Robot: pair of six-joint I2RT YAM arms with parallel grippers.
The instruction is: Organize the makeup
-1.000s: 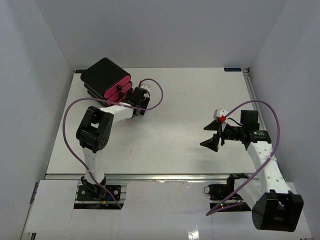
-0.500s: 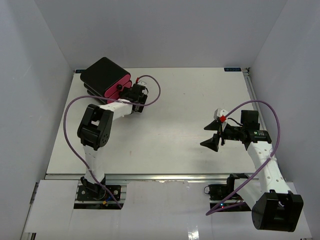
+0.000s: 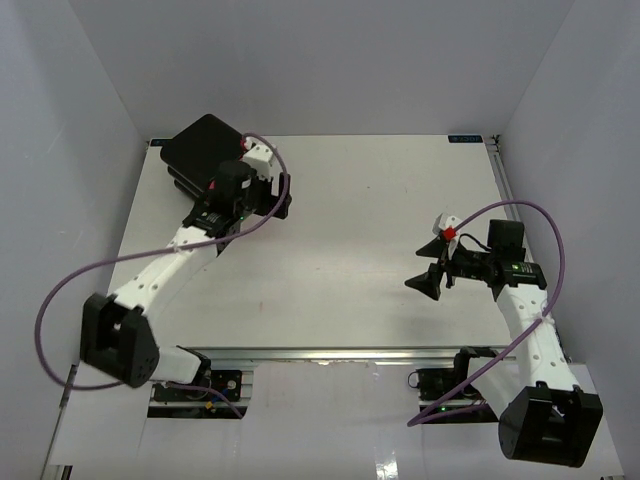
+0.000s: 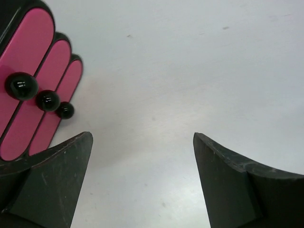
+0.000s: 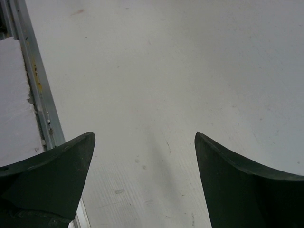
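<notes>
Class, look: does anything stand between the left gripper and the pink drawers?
Nothing visible does: only table surface lies between the open left gripper and the pink drawers. No makeup shows in any view.

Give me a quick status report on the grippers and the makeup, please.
Left gripper open, empty, by the black box with pink drawers. Right gripper open, empty, over the table. No makeup in view. Nothing in the way.

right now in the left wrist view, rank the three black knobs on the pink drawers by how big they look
1. upper-left knob, largest
2. middle knob
3. lower-right knob, smallest
The pink drawers shrink the same way, so nearness to the camera may explain it; true sizes unsure.
</notes>
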